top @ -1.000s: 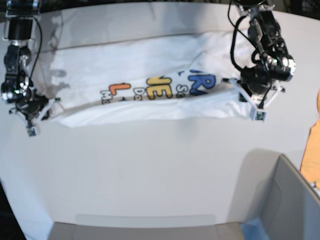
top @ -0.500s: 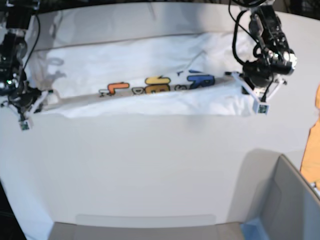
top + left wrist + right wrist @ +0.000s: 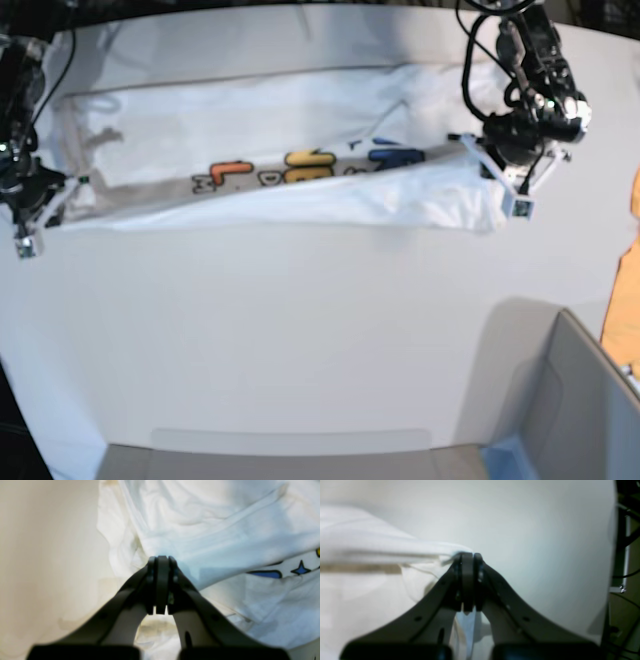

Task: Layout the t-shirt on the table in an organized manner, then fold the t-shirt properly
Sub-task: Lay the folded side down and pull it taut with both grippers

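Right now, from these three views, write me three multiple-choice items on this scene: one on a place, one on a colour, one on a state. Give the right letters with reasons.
1. Where does the grey bin stand in the base view?
A. lower right corner
B. top left corner
C. centre of the table

2. What colour is the star printed on the t-shirt in the left wrist view?
A. red
B. blue
C. green

3. What state is the left gripper in?
A. wide open above the table
B. shut on a pen
C. shut on the t-shirt

Key: 1 A, the bin's grey wall rises at the lower right of the table. 2 B, a small blue star shows beside a blue cloud shape. 3 C, its fingers meet with white cloth pinched at the tips; the right gripper pinches the other end likewise.
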Motion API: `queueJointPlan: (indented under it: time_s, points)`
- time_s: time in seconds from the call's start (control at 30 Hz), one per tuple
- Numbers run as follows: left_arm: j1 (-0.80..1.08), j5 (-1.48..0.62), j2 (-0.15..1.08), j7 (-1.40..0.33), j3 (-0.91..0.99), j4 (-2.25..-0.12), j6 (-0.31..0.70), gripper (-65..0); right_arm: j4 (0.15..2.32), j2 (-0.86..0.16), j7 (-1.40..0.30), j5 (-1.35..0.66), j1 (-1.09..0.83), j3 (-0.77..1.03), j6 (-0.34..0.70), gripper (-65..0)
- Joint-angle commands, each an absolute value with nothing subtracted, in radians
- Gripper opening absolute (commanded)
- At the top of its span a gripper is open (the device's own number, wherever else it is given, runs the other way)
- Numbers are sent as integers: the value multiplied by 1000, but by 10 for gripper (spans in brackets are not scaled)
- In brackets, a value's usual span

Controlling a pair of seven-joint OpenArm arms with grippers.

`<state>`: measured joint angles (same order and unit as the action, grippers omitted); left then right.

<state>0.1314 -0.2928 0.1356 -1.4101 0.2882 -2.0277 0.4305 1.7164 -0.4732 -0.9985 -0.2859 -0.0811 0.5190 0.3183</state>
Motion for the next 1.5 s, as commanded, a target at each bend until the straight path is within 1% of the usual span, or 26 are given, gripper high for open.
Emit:
queueJointPlan:
  time_s: [0.0, 0.13, 0.23, 0.3, 0.5, 0.6, 0.73, 0.83, 0.93, 1.0, 1.2, 1.27, 1.33, 1.47]
  points:
    - [122, -295, 145, -1396, 292, -2051, 427, -650, 1732, -495, -984, -286, -67, 527, 321, -650]
    - [122, -295, 145, -1396, 292, -2051, 427, -650, 1710, -501, -981, -286, -22, 522, 321, -650]
    - [120, -297, 145, -1396, 291, -2051, 427, -650, 1643, -506, -977, -282, 47, 489, 321, -650]
    - [120, -297, 145, -1396, 291, -2051, 427, -650, 1587, -527, -969, -282, 94, 470, 321, -650]
    - [122, -297, 147, -1396, 291, -2051, 427, -650, 1369, -579, -868, -282, 254, 340, 318, -650]
    - [122, -297, 147, -1396, 291, -2051, 427, -650, 1267, -605, -789, -280, 317, 252, 312, -650]
    - [128, -297, 148, -1396, 291, -2051, 427, -650, 1171, -619, -656, -229, 357, 222, 311, -650]
    - [139, -297, 148, -1396, 291, -2051, 427, -650, 1155, -615, -653, -143, 383, 220, 312, -650]
    - [139, -297, 148, -1396, 291, -2051, 427, -650, 1170, -613, -673, -124, 372, 220, 315, -650]
    - [139, -297, 148, -1396, 291, -2051, 427, -650, 1182, -613, -673, -124, 329, 226, 315, -650]
    - [139, -297, 148, -1396, 291, -2051, 427, -650, 1369, -613, -676, -127, 142, 239, 314, -650]
    - [139, -297, 148, -1396, 291, -2051, 427, -650, 1417, -607, -720, -127, 96, 297, 315, -650]
    - [139, -297, 148, -1396, 291, -2051, 427, -650, 1452, -579, -760, -133, 77, 358, 320, -650]
    - [136, -297, 148, -1396, 291, -2051, 427, -650, 1486, -570, -769, -174, 12, 426, 321, -650]
